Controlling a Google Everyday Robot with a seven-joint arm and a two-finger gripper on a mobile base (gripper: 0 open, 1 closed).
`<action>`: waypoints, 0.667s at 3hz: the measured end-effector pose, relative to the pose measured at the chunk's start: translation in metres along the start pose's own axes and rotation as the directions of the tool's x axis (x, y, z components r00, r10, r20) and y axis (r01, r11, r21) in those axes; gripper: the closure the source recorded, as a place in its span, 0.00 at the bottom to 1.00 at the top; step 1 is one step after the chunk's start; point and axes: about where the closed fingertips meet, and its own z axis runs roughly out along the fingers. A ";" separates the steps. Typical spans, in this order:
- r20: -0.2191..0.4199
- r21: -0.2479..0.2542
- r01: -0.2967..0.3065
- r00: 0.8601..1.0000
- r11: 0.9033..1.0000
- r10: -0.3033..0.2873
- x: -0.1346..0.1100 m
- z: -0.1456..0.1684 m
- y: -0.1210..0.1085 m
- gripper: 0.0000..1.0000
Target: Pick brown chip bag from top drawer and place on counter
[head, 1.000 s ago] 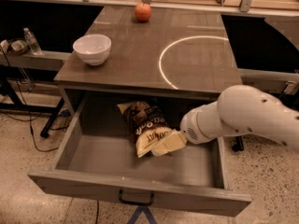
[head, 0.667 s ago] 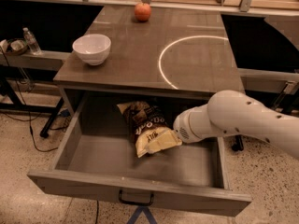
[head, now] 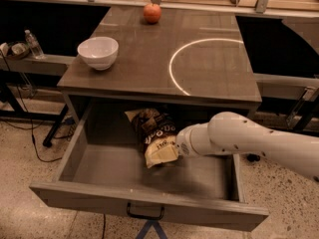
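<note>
The brown chip bag (head: 153, 132), dark brown and cream-yellow, lies in the open top drawer (head: 75, 148) near its back middle. The drawer's black handle (head: 145, 214) is on the front panel. My gripper (head: 176, 149) reaches in from the right, down inside the drawer at the bag's cream-coloured lower right end. The white wrist of my arm (head: 239, 139) hides most of the gripper. The counter (head: 144, 68) above the drawer carries a thin white circle (head: 171, 68).
A white bowl (head: 98, 52) stands at the counter's left edge. A red apple (head: 152, 13) sits at its back middle. A water bottle (head: 34, 44) stands on a shelf at the far left. Cables and table legs lie on the floor at left.
My arm has moved left, farther into the drawer, bringing the gripper against the bag's cream end. The bag itself has barely shifted.
</note>
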 end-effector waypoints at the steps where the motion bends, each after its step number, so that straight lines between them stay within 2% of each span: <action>1: 0.036 0.025 -0.013 0.999 1.000 0.012 0.005 0.007 -0.014 0.43; 2: 0.056 0.044 -0.017 0.998 0.999 0.015 0.009 0.002 -0.019 0.74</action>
